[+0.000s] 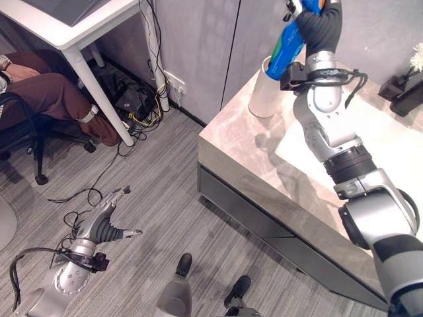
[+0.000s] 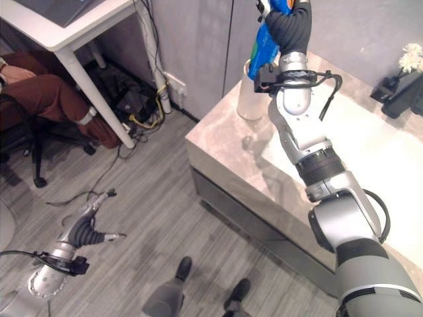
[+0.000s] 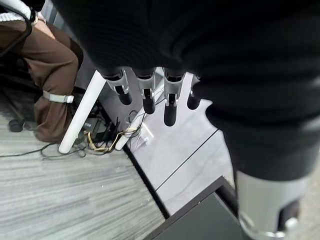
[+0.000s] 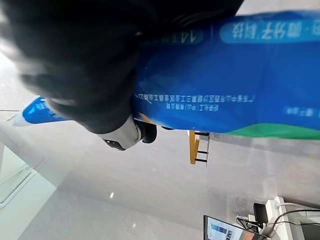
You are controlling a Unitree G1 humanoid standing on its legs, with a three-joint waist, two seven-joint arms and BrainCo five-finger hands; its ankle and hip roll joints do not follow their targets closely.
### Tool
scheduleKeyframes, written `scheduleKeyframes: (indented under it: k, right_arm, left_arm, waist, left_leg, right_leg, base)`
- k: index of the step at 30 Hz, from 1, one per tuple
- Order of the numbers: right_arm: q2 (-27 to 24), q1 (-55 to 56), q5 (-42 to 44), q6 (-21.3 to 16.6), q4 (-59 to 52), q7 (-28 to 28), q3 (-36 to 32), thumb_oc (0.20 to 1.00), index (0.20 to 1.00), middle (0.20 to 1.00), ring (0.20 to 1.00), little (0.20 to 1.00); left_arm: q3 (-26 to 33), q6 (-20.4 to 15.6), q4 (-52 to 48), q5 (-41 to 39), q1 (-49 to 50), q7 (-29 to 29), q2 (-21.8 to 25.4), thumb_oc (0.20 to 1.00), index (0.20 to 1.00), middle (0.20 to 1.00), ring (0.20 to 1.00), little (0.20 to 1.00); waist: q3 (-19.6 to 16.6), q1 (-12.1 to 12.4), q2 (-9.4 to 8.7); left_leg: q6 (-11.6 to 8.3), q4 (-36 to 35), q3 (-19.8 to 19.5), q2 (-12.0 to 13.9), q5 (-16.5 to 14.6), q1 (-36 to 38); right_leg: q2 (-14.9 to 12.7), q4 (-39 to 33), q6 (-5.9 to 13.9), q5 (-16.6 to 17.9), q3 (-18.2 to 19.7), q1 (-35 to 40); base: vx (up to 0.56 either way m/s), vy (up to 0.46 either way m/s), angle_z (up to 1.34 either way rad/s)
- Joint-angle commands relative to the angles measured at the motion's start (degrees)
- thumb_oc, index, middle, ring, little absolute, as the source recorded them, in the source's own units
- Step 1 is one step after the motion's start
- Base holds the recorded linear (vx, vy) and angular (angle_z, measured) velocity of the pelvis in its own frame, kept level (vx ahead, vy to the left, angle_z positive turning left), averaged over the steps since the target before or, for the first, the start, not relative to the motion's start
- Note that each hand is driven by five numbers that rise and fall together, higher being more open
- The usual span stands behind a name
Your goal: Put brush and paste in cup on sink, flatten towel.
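Over the table's far corner: right hand point(image 1: 316, 23) raised above the cup point(image 1: 264, 92), fingers curled round the paste point(image 1: 285, 46).
Paste: blue tube, tilted, lower end at the cup's mouth; could not tell whether already inside or just above the rim.
Paste up close: blue side with a green band across the right wrist view point(image 4: 225, 75), clamped under the dark cover.
Cup: white, upright, near the table point(image 1: 251, 142) edge beside the wall.
Brush: not made out anywhere; could not tell whether already in the cup.
Towel: pale flat patch on the table past the right arm, possibly the towel point(image 1: 396, 148); too unclear to judge flat or rumpled.
Left hand point(image 1: 106, 221): hung low over the floor beside the table, fingers straight and spread, nothing held; same loose fingers point(image 3: 145, 92) in its own wrist view.
Progress: paste about at the drop-in stage, judged from its place over the cup; release not yet made.
Left to do: paste let go into the cup, brush status checked, towel flattened.
Elsewhere: seated person point(image 1: 39, 89) in brown trousers by a white desk point(image 1: 73, 33), well apart from the work; dark stand with a white flower point(image 1: 416, 59) at the table's far side.
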Motion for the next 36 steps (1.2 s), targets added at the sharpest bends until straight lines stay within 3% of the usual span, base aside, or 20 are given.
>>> scheduleKeyframes:
  k: [1,17,19,20,21,23,36]
  right_arm:
    - [-1.69,-5.27,-1.85,-2.41,0.11,0.27,-0.01,0.200,0.200,0.200,0.200,0.200]
    - [-1.49,-4.94,-2.41,-2.09,2.35,-0.81,-0.75,0.203,0.203,0.203,0.203,0.203]
    - [-1.47,-4.93,-2.30,-2.11,2.50,-0.79,-0.86,0.256,0.256,0.256,0.256,0.256]
    - [-1.55,-4.99,-1.85,-2.10,2.65,-0.31,-0.68,0.520,0.520,0.520,0.520,0.520]
    - [-1.51,-5.01,-1.61,-2.10,2.69,-0.12,-0.54,0.733,0.733,0.733,0.733,0.733]
    - [-1.69,-5.14,-1.50,-2.14,2.92,0.07,-0.42,1.000,1.000,1.000,1.000,1.000]
    - [-1.85,-5.22,-2.90,-2.31,2.75,-0.78,-0.66,1.000,1.000,1.000,1.000,1.000]
  left_arm:
    - [0.20,-1.68,-1.88,-0.07,-0.26,1.40,1.70,1.000,1.000,1.000,1.000,1.000]
    - [-1.42,-1.47,0.84,-0.33,-1.42,1.64,0.66,1.000,1.000,1.000,1.000,1.000]
    - [-1.51,-1.49,0.95,-0.30,-1.50,1.59,0.68,1.000,1.000,1.000,1.000,1.000]
    - [-1.69,-1.49,1.33,-0.30,-1.65,1.59,0.67,1.000,1.000,1.000,1.000,1.000]
    - [-1.69,-1.48,1.32,-0.27,-1.67,1.64,0.69,1.000,1.000,1.000,1.000,1.000]
    - [-1.64,-1.45,1.68,-0.31,-1.59,1.64,0.56,1.000,1.000,1.000,1.000,1.000]
    - [-2.00,-1.32,3.18,-0.64,-2.07,1.89,-0.37,1.000,1.000,1.000,1.000,1.000]
  waist:
    - [-0.22,0.95,-2.83]
    - [0.64,1.48,-3.33]
    - [0.69,1.50,-3.37]
    - [0.85,1.44,-3.44]
    - [0.88,1.45,-3.47]
    - [0.87,1.40,-3.51]
    - [0.53,0.93,-3.49]
  left_leg:
    - [2.36,-4.76,-3.59,-2.23,4.05,-1.65]
    - [2.27,-4.76,-4.04,-2.08,3.85,-2.45]
    - [2.29,-4.76,-4.09,-2.08,3.84,-2.50]
    - [2.37,-4.76,-4.06,-2.22,4.27,-2.75]
    - [2.38,-4.76,-4.04,-2.23,4.29,-2.78]
    - [2.33,-4.76,-3.94,-2.12,3.85,-2.57]
    - [2.41,-4.76,-3.62,-2.23,4.11,-2.23]
  right_leg:
    - [-6.84,0.00,6.53,8.10,0.94,6.48]
    - [-6.45,0.00,6.61,8.03,1.01,6.01]
    - [-6.45,0.00,6.62,8.04,0.96,5.96]
    - [-6.59,0.00,6.60,8.37,0.95,5.84]
    - [-6.56,0.00,6.59,8.34,1.02,5.82]
    - [-6.40,0.00,6.64,8.27,1.17,5.92]
    - [-6.43,0.00,6.41,8.54,1.19,6.06]
  base:
    - [0.00,0.000,0.00]
    - [0.00,0.000,0.00]
    - [0.00,-0.002,0.02]
    - [0.00,0.000,0.00]
    - [0.00,0.000,0.00]
    - [0.00,0.000,0.00]
    - [0.00,0.000,0.00]
